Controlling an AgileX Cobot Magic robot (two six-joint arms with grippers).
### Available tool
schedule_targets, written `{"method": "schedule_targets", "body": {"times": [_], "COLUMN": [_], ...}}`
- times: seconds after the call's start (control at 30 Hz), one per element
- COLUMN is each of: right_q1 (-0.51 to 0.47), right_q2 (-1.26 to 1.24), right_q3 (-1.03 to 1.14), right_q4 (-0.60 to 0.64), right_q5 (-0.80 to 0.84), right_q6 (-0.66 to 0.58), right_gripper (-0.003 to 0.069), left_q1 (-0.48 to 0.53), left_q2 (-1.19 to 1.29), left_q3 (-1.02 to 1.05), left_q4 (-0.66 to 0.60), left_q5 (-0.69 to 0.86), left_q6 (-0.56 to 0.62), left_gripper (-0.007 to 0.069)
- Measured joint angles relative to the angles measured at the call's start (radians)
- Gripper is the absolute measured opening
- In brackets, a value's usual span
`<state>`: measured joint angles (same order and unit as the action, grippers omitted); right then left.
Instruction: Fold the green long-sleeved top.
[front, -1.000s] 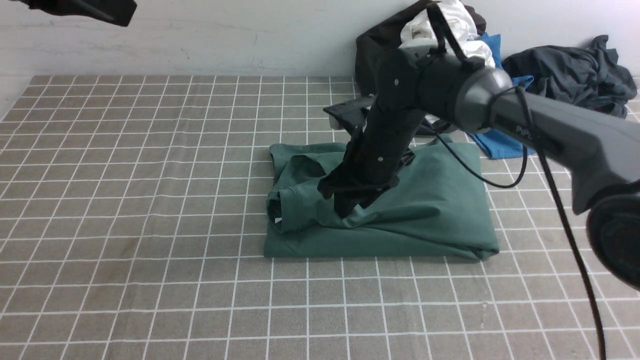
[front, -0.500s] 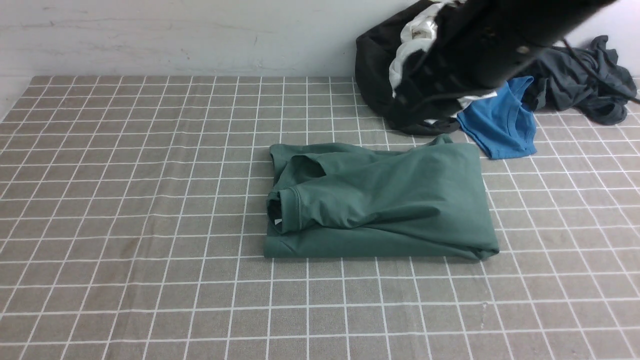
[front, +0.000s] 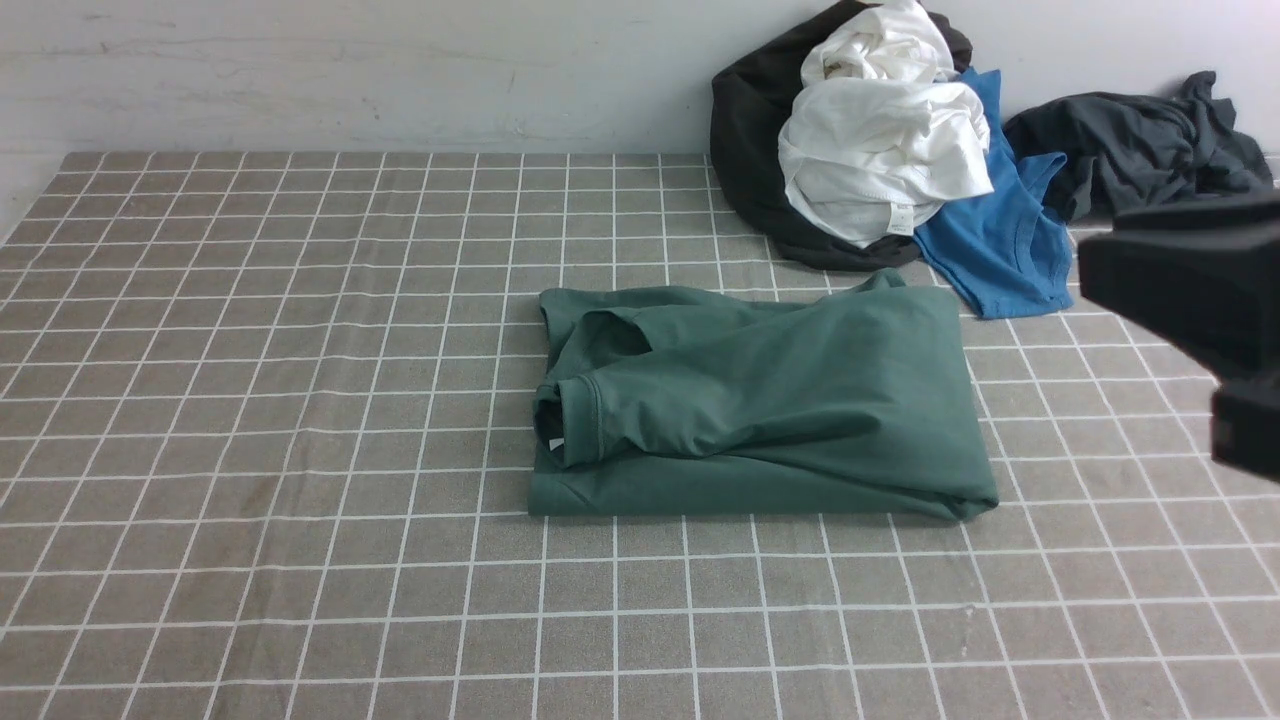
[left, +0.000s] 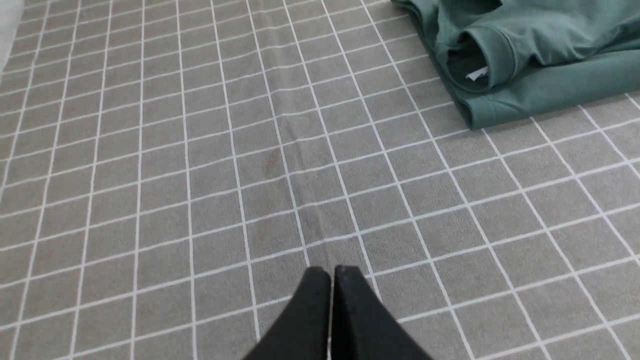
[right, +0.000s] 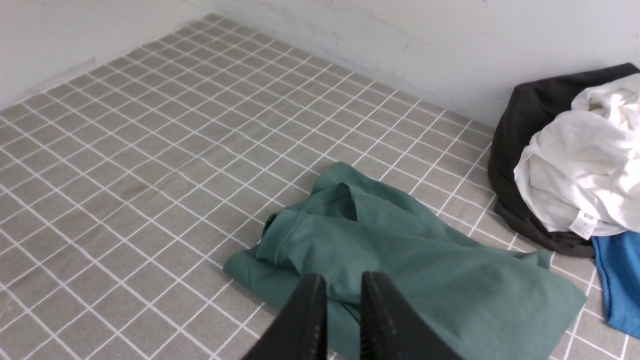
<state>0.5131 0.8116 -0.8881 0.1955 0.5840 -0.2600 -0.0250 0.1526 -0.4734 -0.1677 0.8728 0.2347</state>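
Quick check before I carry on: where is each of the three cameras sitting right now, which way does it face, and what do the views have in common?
Front view: between the arms, facing forward over the checked cloth to the wall; part of the right arm shows at the right edge.
Left wrist view: above the cloth, looking down past the left gripper, jaws together, empty.
Right wrist view: raised, looking down past the right gripper, a narrow gap between its fingers, nothing held.
Shared: all three show the green long-sleeved top; front and right wrist also show the white garment.
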Motion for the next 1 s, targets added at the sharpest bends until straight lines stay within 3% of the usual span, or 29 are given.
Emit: {"method": "schedule_targets", "body": {"times": [0.07, 0.2, 1.0], "right_q1": [0.000, 0.000, 0.000], "right_q2": [-0.039, -0.086, -0.202], "right_q3": [0.056, 0.119, 0.130], "right_q4": [0.000, 0.000, 0.030], "right_q5": [-0.042, -0.097, -0.114], "right_q6": [-0.001, -0.001, -0.001], "right_gripper": [0.0021, -0.0010, -0.0014], "left_q1": [0.000, 0.000, 0.000], "left_q2": [-0.058, -0.125, -0.158], "left_q3": [0.029, 0.059, 0.060], "left_q4": [0.002, 0.002, -0.001], "left_q5": [-0.018, -0.045, -0.064], "left_q6": [-0.001, -0.001, -0.001], "left_gripper": [-0.0008, -0.0008, -0.0008]}}
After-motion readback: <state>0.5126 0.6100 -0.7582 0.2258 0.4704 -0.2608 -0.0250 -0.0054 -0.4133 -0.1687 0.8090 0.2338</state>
